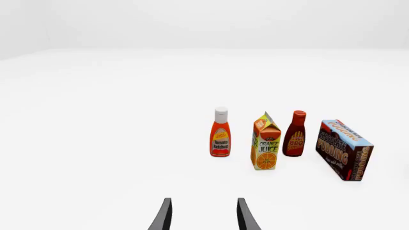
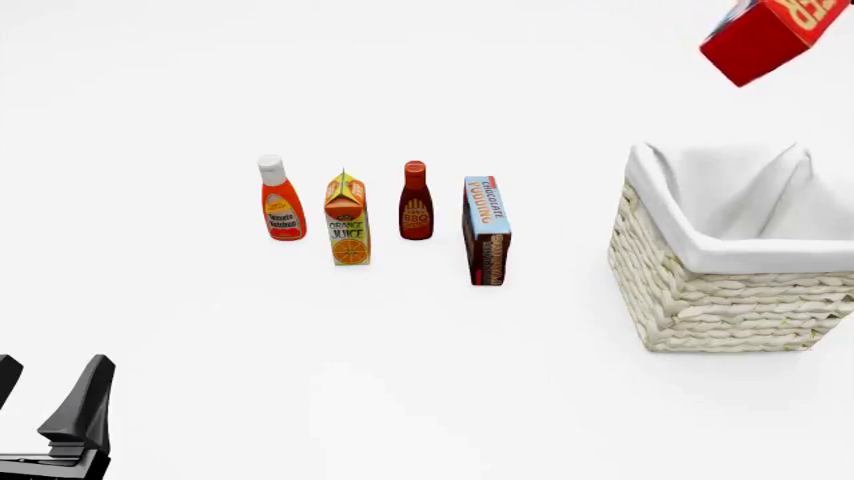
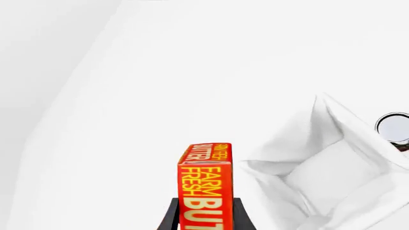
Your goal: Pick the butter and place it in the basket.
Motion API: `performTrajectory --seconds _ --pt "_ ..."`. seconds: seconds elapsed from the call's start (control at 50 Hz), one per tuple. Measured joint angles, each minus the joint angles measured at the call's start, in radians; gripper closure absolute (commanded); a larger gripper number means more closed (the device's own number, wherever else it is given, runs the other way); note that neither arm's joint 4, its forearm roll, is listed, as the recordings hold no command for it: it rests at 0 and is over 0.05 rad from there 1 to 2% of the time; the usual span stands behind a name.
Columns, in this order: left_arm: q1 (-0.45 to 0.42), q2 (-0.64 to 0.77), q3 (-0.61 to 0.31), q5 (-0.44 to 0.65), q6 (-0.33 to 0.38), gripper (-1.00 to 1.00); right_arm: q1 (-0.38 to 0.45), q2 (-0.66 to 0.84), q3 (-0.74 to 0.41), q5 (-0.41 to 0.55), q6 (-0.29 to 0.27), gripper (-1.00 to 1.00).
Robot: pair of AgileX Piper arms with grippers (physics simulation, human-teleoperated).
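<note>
The butter (image 2: pixel 767 38), a red-orange box with yellow lettering, hangs tilted in the air above the far right of the basket (image 2: pixel 721 300), a cream wicker basket with white cloth lining. In the right wrist view, my right gripper (image 3: pixel 206 213) is shut on the butter (image 3: pixel 206 182), one dark finger on each side, and the basket's lining (image 3: pixel 338 120) lies below and beside it. The right gripper itself does not show in the front view. My left gripper (image 2: pixel 47 395) stands open and holds nothing near the table's front left corner; its fingers (image 1: pixel 163 215) point toward the groceries.
A row of groceries stands mid-table, left of the basket: tomato ketchup (image 2: pixel 279 200), an orange juice carton (image 2: pixel 347 220), a BBQ sauce bottle (image 2: pixel 415 202) and a chocolate pudding box (image 2: pixel 487 232). A small round grey-rimmed object (image 3: pixel 393 127) shows beyond the lining.
</note>
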Motion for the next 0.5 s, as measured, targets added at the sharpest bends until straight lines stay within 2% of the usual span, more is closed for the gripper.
performTrajectory --seconds 0.5 --pt "0.000 0.000 0.000 0.000 0.000 -1.00 -0.041 -0.024 0.076 -0.028 0.045 1.00"
